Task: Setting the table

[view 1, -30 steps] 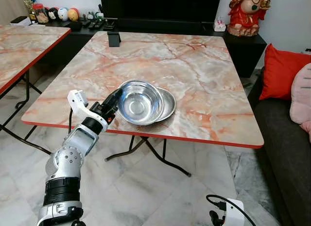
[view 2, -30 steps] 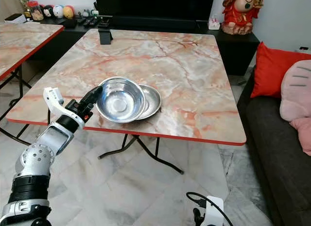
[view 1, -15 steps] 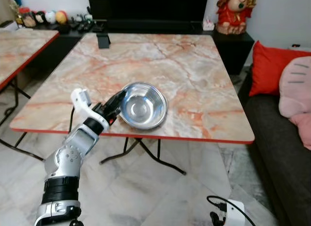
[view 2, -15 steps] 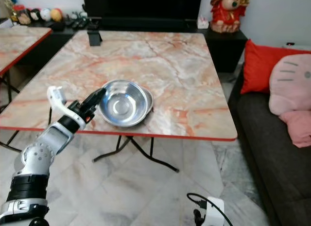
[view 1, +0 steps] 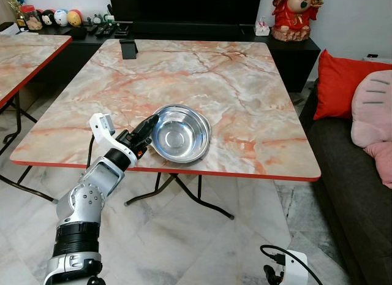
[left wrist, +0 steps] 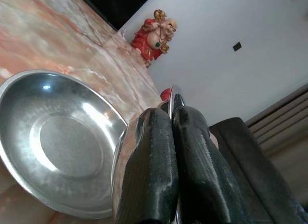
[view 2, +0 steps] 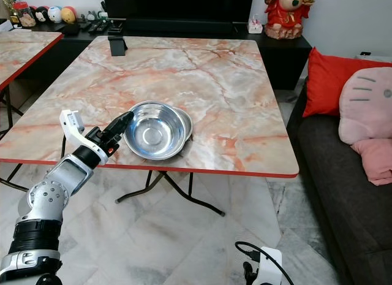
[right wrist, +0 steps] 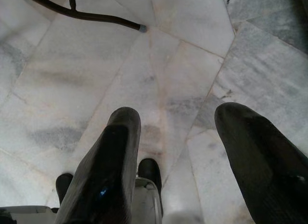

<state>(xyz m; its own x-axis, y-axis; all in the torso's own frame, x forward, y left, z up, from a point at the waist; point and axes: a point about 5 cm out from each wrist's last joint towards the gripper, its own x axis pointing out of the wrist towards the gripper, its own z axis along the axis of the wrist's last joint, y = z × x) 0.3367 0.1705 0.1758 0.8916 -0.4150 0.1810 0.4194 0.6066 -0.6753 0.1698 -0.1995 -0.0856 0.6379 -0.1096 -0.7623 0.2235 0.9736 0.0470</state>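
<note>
Two steel bowls are near the marble counter's front edge, the top bowl (view 1: 180, 132) held in the air partly over a lower bowl (view 2: 185, 122) that peeks out on the right. The left hand (view 1: 149, 124) pinches the top bowl's near rim, fingers (left wrist: 154, 161) closed tight on it. The right hand (right wrist: 178, 151) hangs wide above the floor. Stacking the bowls looks underway; next, I'd guess, lower this one into the other.

A shiny steel bowl (view 1: 180, 132) is held upright in the air above a second bowl (view 2: 185, 124), near the marble table's (view 1: 245, 83) near edge.
</note>
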